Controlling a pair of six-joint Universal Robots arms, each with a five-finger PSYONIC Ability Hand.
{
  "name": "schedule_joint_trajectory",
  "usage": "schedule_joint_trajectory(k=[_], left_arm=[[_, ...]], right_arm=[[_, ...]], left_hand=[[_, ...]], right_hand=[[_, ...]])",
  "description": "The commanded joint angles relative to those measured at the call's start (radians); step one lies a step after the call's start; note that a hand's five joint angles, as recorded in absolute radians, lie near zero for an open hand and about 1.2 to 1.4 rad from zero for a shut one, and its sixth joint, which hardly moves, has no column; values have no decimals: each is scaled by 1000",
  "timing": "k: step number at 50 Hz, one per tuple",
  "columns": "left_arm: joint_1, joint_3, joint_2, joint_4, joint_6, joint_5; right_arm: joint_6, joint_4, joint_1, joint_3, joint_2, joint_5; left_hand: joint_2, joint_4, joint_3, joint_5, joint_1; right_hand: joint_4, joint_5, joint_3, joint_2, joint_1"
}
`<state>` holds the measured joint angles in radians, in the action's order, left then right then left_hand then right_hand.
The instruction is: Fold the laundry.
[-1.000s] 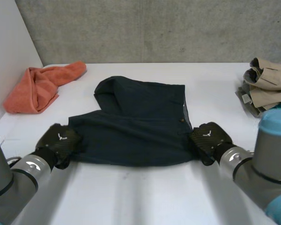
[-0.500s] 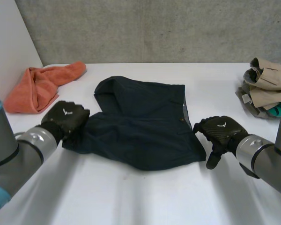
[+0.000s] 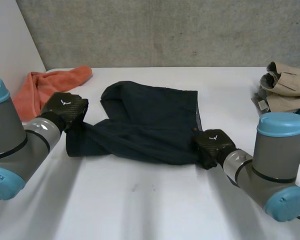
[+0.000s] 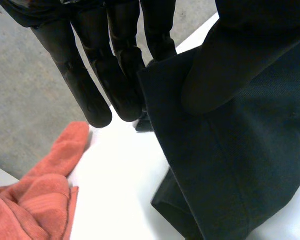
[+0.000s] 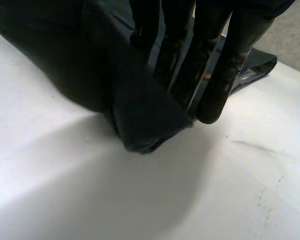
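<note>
An orange towel (image 3: pixel 40 92) lies bunched at the counter's (image 3: pixel 140 200) far left edge, and just right of it the left hand (image 3: pixel 65 111) pinches the near left corner of the dark navy garment (image 3: pixel 145 125) between its thumb and straight fingers (image 4: pixel 92 95), raised off the counter, probably to carry that edge over in a fold. The garment spreads across the counter's middle, and the right hand (image 3: pixel 213 145) nips its near right corner, the cloth bunched under the straight fingers (image 5: pixel 215 85) near their tips; folded beige clothes (image 3: pixel 287 90) sit at the far right edge, apparently finished
</note>
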<state>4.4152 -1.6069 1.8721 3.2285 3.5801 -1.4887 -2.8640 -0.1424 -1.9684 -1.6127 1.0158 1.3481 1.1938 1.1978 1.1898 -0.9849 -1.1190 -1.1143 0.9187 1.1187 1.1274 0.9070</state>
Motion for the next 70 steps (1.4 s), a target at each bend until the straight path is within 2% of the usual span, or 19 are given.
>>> schedule_joint_trajectory(k=[1,3,7,23,27,28,29,30,34,36,42,45,50,55,59,62,66,69,70], left_arm=[[-3,-77,-2,-6,-20,25],[-7,-126,-8,5,-17,41],[-16,-185,-7,2,-12,76],[-11,-269,2,68,-9,84],[-16,-269,13,80,-7,82],[-16,-269,21,80,-7,82],[-17,-268,34,83,-7,82],[-17,-265,41,83,-6,82],[-26,-254,6,65,-1,73],[-30,-248,-63,42,6,73],[-40,-200,-347,-205,80,70],[-39,-167,-401,-318,97,74],[-49,-151,-392,-412,112,74],[-59,-130,-239,-331,121,67],[-72,-29,-44,-234,126,33],[-86,112,94,-196,143,-33],[-118,397,226,-124,192,-120],[-126,517,248,-46,215,-125],[-128,598,249,43,226,-125]], right_arm=[[3,-40,6,-1,65,37],[2,-34,8,-15,139,36],[-3,-23,6,-30,191,33],[18,26,6,-52,172,34],[18,26,8,-52,173,34],[18,26,8,-53,172,34],[18,27,9,-52,173,34],[18,30,10,-52,173,34],[47,72,10,-46,188,29],[125,154,10,-32,223,29],[386,411,11,34,385,42],[471,527,13,76,438,45],[488,659,10,123,460,37],[496,667,9,148,394,39],[489,620,6,235,204,49],[489,583,2,290,136,71],[489,454,-7,446,38,160],[485,351,-7,534,20,192],[479,258,-7,587,21,198]], left_hand=[[202,198,207,-237,-277],[159,155,163,-194,-234],[-476,-480,-472,442,401],[-704,-708,-700,670,629],[-617,-621,-613,582,542],[-474,-478,-470,439,399],[-13,-17,-9,-21,-62],[200,196,204,-235,-275],[202,198,207,-237,-277],[202,198,207,-237,-277],[202,198,207,-237,-277],[202,198,207,-237,-277],[202,198,207,-237,-277],[202,198,207,-237,-277],[202,198,207,-237,-277],[202,198,207,-237,-277],[202,198,207,-237,-277],[202,198,207,-237,-277],[202,198,207,-237,-277]], right_hand=[[-282,303,278,269,489],[-282,303,278,269,489],[-282,303,278,269,489],[-282,303,278,269,489],[-282,303,278,269,489],[-282,303,278,269,489],[-282,303,278,269,489],[-282,303,278,269,489],[-282,303,278,269,489],[-282,303,278,269,489],[-282,303,278,269,489],[-282,303,278,269,489],[-282,303,278,269,489],[-282,303,278,269,489],[-282,303,278,269,489],[-282,303,278,269,489],[-282,303,278,269,489],[-282,303,278,269,489],[-282,303,278,269,489]])
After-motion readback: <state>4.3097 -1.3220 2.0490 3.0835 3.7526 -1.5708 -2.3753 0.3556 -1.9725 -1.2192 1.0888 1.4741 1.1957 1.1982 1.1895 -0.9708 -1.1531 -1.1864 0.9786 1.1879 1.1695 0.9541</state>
